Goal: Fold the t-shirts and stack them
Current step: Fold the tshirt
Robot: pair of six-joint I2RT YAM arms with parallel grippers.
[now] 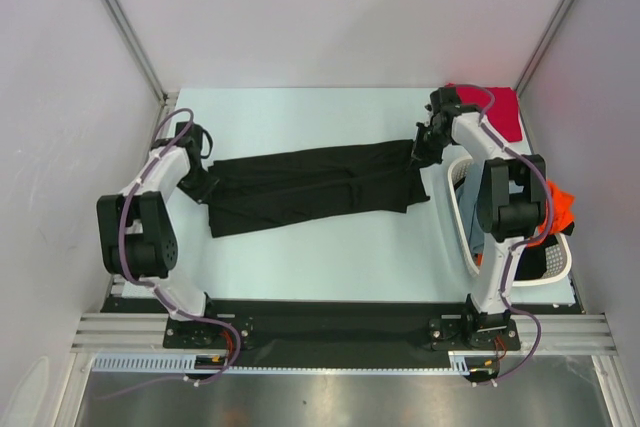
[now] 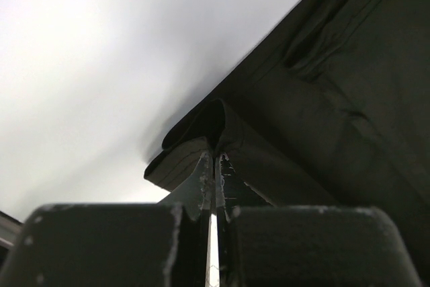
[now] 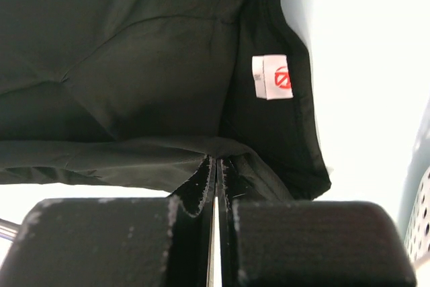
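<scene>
"Where was the shirt?"

"The large black cloth t-shirt (image 1: 310, 187) lay stretched in a long, narrow band across the pale counter (image 1: 330, 257). At its left end the left claw (image 2: 215, 159) was clamped fully closed, with a fold of the black cloth pinched between its fingers."

"And the other end?"

"The right claw (image 3: 216, 162) was closed just as tight on the right edge, near the small white neck label (image 3: 272, 77). Further right, a red t-shirt (image 1: 500, 112) lay at the far corner, and an orange t-shirt (image 1: 562, 209) sat in the white perforated plastic basket (image 1: 462, 227)."
</scene>
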